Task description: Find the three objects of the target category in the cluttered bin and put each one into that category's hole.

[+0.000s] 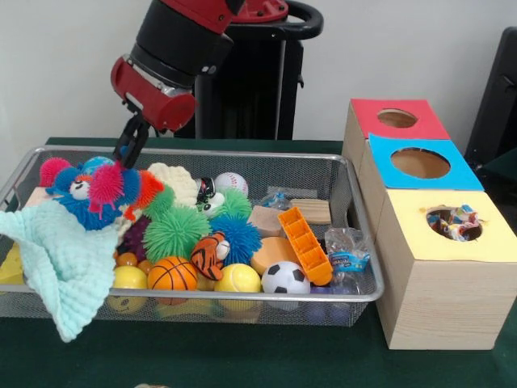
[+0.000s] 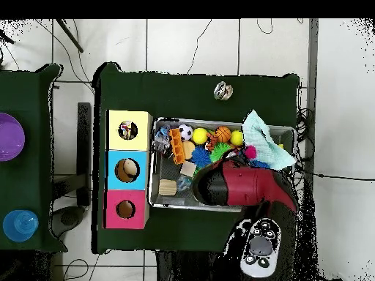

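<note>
Pincer (image 1: 128,149) of the red and black arm (image 1: 174,56), lowered into the far left corner of the wire-mesh bin (image 1: 339,174) just above a fuzzy blue-and-pink plush toy (image 1: 97,190); it is clenched, the dark fingers together. Target category is not indicated; the candidates all lie in the bin. Spiky green ball (image 1: 174,233) and spiky blue ball (image 1: 238,234): soft, light, yielding rubber, best pinched across the body. Small basketball (image 1: 172,275), soccer ball (image 1: 285,279) and yellow balls (image 1: 237,279): smooth, round, likely to slip. Orange plastic tray (image 1: 307,245): rigid, graspable by its wall. Mint cloth (image 1: 60,263) drapes limply over the rim. Three holed boxes, red (image 1: 380,133), blue (image 1: 460,174) and yellow (image 1: 452,250), stand beside the bin.
</note>
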Motion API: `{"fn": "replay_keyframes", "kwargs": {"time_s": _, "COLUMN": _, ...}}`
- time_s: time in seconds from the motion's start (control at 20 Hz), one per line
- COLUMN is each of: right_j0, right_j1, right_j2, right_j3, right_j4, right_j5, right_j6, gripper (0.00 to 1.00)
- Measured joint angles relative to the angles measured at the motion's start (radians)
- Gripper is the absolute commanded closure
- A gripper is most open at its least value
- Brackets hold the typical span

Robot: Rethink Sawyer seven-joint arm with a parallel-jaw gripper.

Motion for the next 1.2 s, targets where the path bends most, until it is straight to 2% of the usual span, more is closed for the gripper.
{"fn": "replay_keyframes", "kwargs": {"time_s": 0.35, "right_j0": -0.065, "right_j1": -0.022, "right_j2": 0.103, "right_j3": 0.025, "right_j4": -0.002, "right_j5": 0.08, "right_j6": -0.005, "gripper": 1.0}}
{"fn": "replay_keyframes", "kwargs": {"time_s": 0.6, "right_j0": -0.104, "right_j1": -0.033, "right_j2": 0.174, "right_j3": 0.035, "right_j4": -0.035, "right_j5": 0.124, "right_j6": -0.013, "gripper": 1.0}}
{"fn": "replay_keyframes", "kwargs": {"time_s": 1.1, "right_j0": -0.167, "right_j1": -0.04, "right_j2": 0.29, "right_j3": 0.038, "right_j4": -0.091, "right_j5": 0.134, "right_j6": -0.048, "gripper": 1.0}}
{"fn": "replay_keyframes", "kwargs": {"time_s": 1.15, "right_j0": -0.17, "right_j1": -0.041, "right_j2": 0.299, "right_j3": 0.039, "right_j4": -0.092, "right_j5": 0.134, "right_j6": -0.048, "gripper": 0.0}}
{"fn": "replay_keyframes", "kwargs": {"time_s": 1.2, "right_j0": -0.171, "right_j1": -0.041, "right_j2": 0.301, "right_j3": 0.039, "right_j4": -0.092, "right_j5": 0.134, "right_j6": -0.048, "gripper": 0.0}}
